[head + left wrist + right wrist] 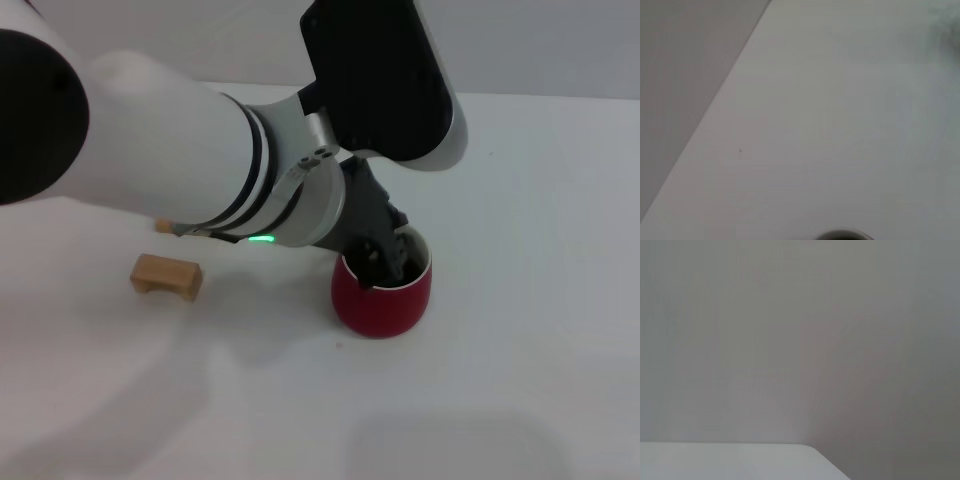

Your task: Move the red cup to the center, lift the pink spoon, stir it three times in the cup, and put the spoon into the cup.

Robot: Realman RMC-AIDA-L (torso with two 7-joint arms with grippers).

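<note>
The red cup (382, 298) stands upright on the white desk (520, 300), and everything else is best placed from it. The left gripper (385, 255) reaches down over the cup's rim, its dark tip hovering above the mouth on the side toward the arm. That pose suits stirring or dropping the spoon in, though which of the two cannot be told. The pink spoon does not show anywhere; it may be hidden inside the cup or behind the gripper. The jaws are slightly open, but whether they are grasping something cannot be told, since the gripper body covers them.

In the left wrist view only a thin arc of the cup's rim (842, 234) shows, with bare desk beyond it, which fits a camera held close above the cup.

A tan wooden block (167, 276) lies on the desk well to the left of the cup, and a second small block (164, 226) peeks out beyond it, beside the arm.

The right gripper is out of sight; its wrist camera shows only a desk corner and wall, so that arm seems parked away from the cup.
</note>
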